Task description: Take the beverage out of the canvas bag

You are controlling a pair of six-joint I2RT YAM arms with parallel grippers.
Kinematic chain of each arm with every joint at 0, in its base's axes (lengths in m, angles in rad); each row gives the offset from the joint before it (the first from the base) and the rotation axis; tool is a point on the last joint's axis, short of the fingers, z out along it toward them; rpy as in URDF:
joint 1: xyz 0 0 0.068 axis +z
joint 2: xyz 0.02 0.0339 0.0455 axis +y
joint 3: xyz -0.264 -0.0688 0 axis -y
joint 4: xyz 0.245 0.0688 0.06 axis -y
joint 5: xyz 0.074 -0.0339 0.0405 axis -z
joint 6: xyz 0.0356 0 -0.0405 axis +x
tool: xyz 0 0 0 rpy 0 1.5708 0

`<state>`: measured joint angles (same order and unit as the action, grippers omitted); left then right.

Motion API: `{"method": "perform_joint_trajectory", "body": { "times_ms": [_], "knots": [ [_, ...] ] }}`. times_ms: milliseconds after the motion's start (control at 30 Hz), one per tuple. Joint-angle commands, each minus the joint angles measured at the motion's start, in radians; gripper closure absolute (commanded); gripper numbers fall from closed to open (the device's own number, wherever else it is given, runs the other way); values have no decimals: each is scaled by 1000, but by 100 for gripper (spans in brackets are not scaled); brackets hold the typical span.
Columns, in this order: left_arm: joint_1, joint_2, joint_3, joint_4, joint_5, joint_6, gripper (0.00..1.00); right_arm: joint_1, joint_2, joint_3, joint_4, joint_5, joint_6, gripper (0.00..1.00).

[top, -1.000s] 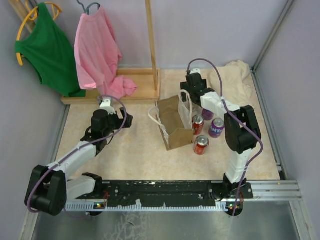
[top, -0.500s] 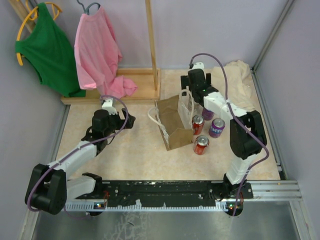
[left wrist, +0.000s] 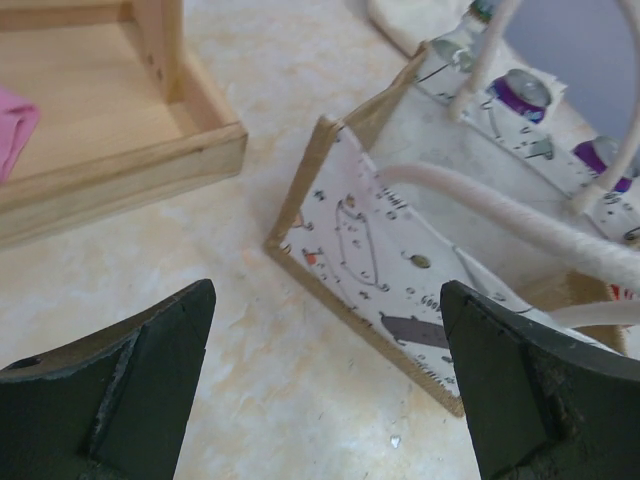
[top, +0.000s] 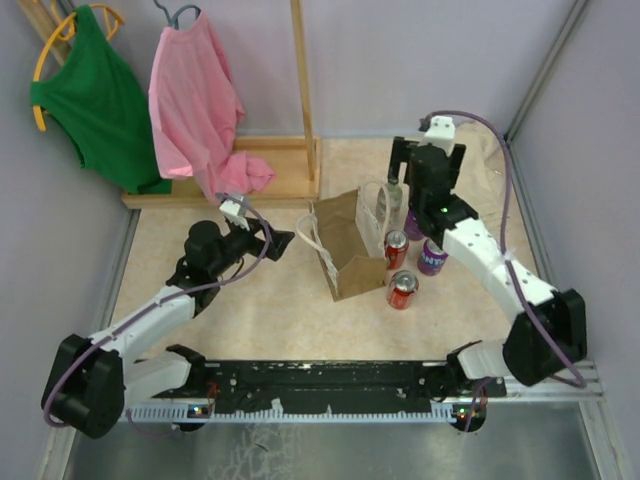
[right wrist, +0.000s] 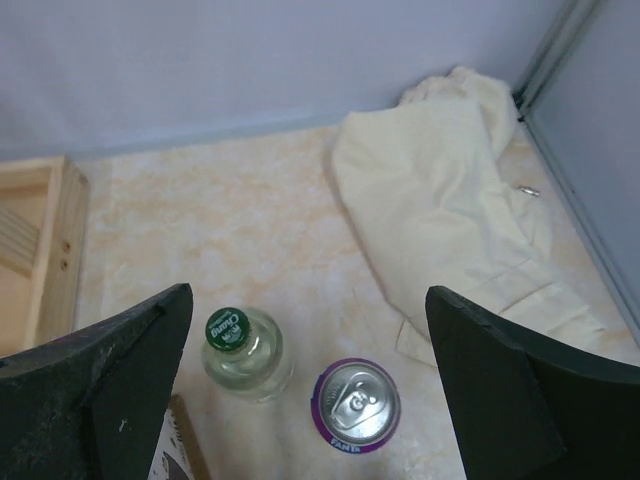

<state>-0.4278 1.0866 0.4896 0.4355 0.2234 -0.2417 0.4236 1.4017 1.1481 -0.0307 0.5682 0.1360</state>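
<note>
Left gripper [left wrist: 325, 295]: fingers spread wide, empty.
Canvas bag [left wrist: 370, 250]: just ahead of the left fingers, upright, mouth open, white rope handle [left wrist: 480, 205] across it.
Right gripper [right wrist: 308, 300]: fingers wide apart, holding nothing.
Green-capped bottle [right wrist: 245, 355]: upright below the right fingers, outside the bag.
Purple Fanta can [right wrist: 355, 405]: beside the bottle.
Pale cloth [right wrist: 450, 200]: crumpled beyond the right fingers.
</note>
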Motion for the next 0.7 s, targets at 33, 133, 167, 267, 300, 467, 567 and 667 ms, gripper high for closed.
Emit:
{"method": "perform_joint_trajectory", "body": {
  "times_ms": [33, 133, 167, 267, 300, 467, 567, 667],
  "knots": [
    [-44, 14, 7, 142, 87, 31, 0, 9, -221, -89, 143, 123, 28, 1],
    [-72, 62, 21, 175, 110, 21, 0, 10, -308, -116, 137, 124, 30, 1],
    [-84, 78, 26, 187, 114, 18, 0, 12, -332, -119, 130, 123, 31, 1],
    [-112, 135, 48, 210, 111, 10, 0, 15, -388, -121, 101, 115, 34, 1],
    [-122, 154, 57, 214, 107, 8, 0, 18, -402, -120, 91, 113, 36, 1],
    [-153, 222, 96, 259, 104, -2, 0, 43, -465, -134, 54, 113, 25, 4],
    [-168, 257, 122, 267, 80, -10, 0, 58, -494, -143, 33, 121, 19, 7],
    [-177, 292, 146, 256, 32, -27, 0, 61, -522, -152, 8, 121, 17, 11]
  ]
}}
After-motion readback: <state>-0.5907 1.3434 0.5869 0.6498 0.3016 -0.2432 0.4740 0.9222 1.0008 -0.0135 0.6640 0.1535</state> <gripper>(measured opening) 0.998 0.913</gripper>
